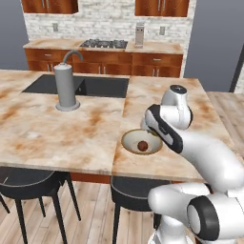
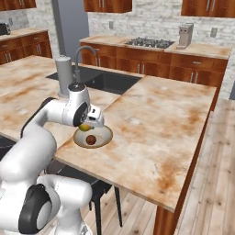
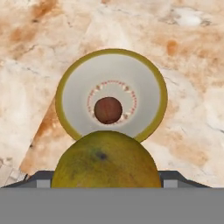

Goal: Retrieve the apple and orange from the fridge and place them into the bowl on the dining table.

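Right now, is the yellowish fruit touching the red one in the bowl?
Apart. The hand view shows the orange at the gripper, above the bowl; the apple lies separately at its centre.

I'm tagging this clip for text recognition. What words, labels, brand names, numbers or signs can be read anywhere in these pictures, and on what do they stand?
None: no readable text in any view.
The orange in the gripper, the apple, the bowl and the dining table carry no writing.
The grey canister and the small appliance on the back counter show no legible label.
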Motion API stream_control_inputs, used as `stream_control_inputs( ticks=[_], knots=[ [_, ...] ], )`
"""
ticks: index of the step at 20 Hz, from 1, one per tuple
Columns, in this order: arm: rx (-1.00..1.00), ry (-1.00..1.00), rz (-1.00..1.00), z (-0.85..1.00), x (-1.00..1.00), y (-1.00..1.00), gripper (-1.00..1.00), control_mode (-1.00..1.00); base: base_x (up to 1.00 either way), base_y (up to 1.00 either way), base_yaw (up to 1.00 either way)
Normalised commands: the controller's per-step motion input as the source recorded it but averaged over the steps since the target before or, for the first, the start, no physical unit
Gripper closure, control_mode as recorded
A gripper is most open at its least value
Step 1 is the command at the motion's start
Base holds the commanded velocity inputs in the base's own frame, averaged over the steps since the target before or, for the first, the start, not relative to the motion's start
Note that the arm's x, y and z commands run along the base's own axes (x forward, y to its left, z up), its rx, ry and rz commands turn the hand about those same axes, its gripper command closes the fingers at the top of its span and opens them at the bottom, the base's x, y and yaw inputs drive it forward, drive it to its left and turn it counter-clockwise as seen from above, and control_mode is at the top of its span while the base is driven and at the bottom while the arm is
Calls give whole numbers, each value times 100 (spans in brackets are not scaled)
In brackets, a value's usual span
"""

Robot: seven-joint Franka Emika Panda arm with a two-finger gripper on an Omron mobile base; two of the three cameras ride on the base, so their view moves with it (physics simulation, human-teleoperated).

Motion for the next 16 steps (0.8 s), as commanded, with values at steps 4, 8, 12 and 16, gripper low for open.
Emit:
stream_control_inputs(
  ticks=[4, 8, 12, 16],
  knots=[
    [0, 0, 0, -33, 52, 4, 100, -100, 0, 0, 0],
    [0, 1, 0, -42, 48, 0, 100, -100, 0, 0, 0],
    [0, 1, 0, -47, 39, 0, 100, -100, 0, 0, 0],
    [0, 2, 0, -41, 37, 0, 100, -100, 0, 0, 0]
  ],
)
